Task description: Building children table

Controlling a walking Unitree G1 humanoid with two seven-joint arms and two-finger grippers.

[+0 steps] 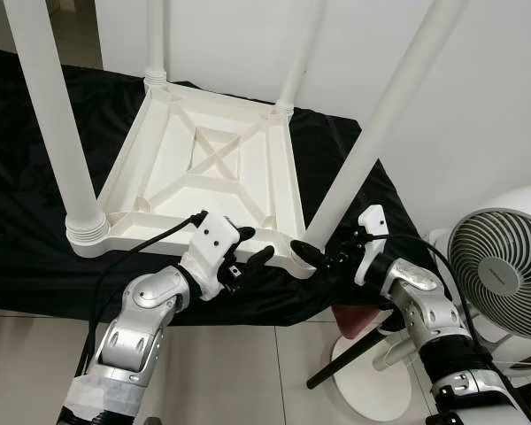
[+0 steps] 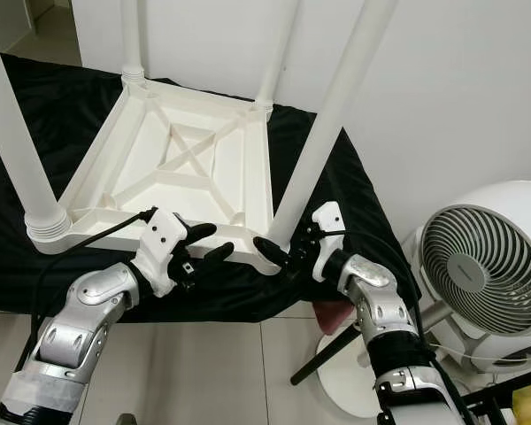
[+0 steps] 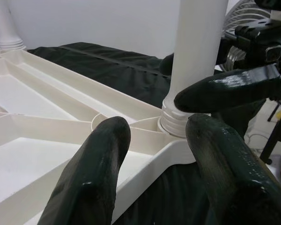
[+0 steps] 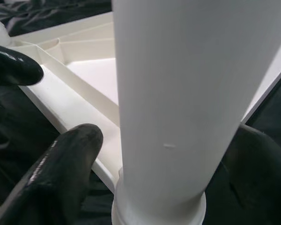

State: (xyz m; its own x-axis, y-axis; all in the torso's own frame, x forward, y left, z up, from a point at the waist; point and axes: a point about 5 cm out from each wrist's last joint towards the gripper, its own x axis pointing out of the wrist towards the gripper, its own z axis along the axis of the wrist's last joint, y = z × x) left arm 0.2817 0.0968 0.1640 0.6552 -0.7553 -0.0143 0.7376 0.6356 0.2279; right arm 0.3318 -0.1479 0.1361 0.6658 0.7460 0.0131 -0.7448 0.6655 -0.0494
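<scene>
- A white plastic tabletop [image 1: 203,168] lies upside down on a desk draped in glossy black cloth [image 1: 35,239]; its underside is ribbed, with a moulded X brace.
- Four smooth round white legs stand up from its corners, each in a ringed collar.
- The right gripper [image 1: 311,257] has its black rubbery fingers [image 4: 61,178] open on either side of the base of the near-right leg [image 1: 363,150].
- The left gripper [image 1: 252,252] rests at the tabletop's near rim beside that corner, fingers [image 3: 91,173] spread, grasping nothing.
- A white round fan [image 1: 500,266] stands on the tiled floor at right.
</scene>
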